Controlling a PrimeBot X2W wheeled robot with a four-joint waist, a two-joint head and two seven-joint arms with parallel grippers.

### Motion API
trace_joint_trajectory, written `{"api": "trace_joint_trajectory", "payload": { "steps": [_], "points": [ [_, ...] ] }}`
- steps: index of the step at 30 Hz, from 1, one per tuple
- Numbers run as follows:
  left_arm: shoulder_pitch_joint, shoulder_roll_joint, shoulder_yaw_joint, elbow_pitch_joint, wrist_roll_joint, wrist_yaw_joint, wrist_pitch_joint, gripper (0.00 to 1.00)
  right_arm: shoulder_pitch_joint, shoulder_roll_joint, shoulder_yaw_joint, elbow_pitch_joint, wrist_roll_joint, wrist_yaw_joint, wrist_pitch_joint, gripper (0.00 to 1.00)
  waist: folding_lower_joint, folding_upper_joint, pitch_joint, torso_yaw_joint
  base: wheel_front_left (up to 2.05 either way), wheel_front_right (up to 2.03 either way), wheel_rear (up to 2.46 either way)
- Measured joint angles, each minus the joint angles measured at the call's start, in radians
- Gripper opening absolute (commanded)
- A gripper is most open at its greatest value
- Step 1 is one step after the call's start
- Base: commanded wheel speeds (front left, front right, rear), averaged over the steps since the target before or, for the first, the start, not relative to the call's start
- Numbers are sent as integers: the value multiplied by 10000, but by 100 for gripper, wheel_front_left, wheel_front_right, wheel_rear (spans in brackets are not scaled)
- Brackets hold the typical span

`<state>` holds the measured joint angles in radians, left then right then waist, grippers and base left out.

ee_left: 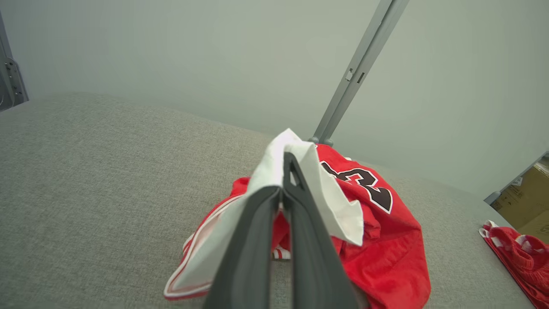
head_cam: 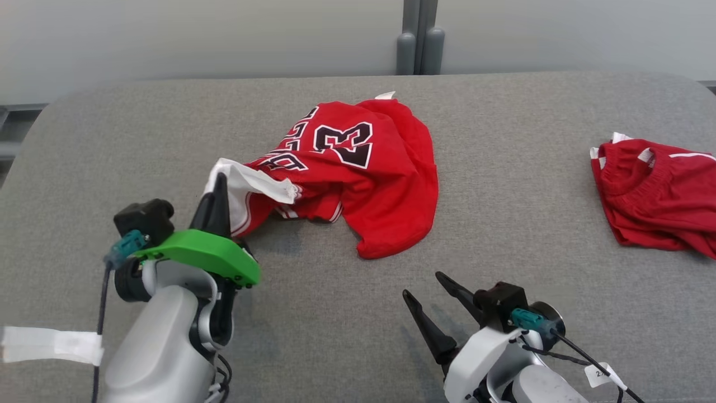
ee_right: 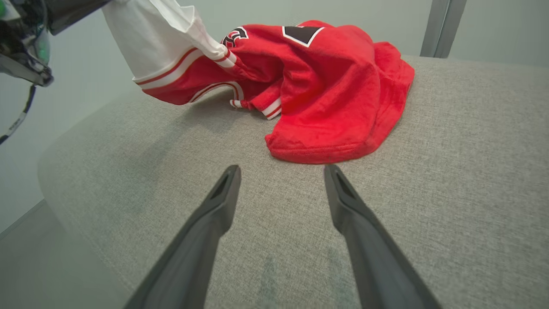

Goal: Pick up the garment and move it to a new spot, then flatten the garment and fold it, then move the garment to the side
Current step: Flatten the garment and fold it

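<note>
Head view: a red jersey (head_cam: 380,168) is seen crumpled on the grey tabletop (head_cam: 503,235), its white edge raised and pinched in the closed left hand (head_cam: 219,182); the right hand (head_cam: 422,284) is held open nearby. Left wrist view: white cloth is clamped between the fingers (ee_left: 309,240). Right wrist view: spread fingers (ee_right: 223,201) are seen just short of the jersey's hem.

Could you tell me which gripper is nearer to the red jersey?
Left: the left gripper grips the red jersey; the right gripper is open, short of its hem.
</note>
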<state>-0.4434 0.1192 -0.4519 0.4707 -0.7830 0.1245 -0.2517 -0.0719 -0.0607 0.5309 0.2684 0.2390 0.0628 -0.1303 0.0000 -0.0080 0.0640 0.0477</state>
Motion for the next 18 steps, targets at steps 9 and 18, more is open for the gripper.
{"api": "trace_joint_trajectory", "payload": {
  "steps": [9,18],
  "points": [
    [355,-458,-389,-612,596,0,0,0,-988,10,203,1058,0,-15,-25,100,0,0,489,637,0,0,0],
    [353,-656,-516,-1060,928,0,0,0,-1995,2,362,2102,-23,-27,-198,100,0,0,981,1188,0,0,0]
  ]
}}
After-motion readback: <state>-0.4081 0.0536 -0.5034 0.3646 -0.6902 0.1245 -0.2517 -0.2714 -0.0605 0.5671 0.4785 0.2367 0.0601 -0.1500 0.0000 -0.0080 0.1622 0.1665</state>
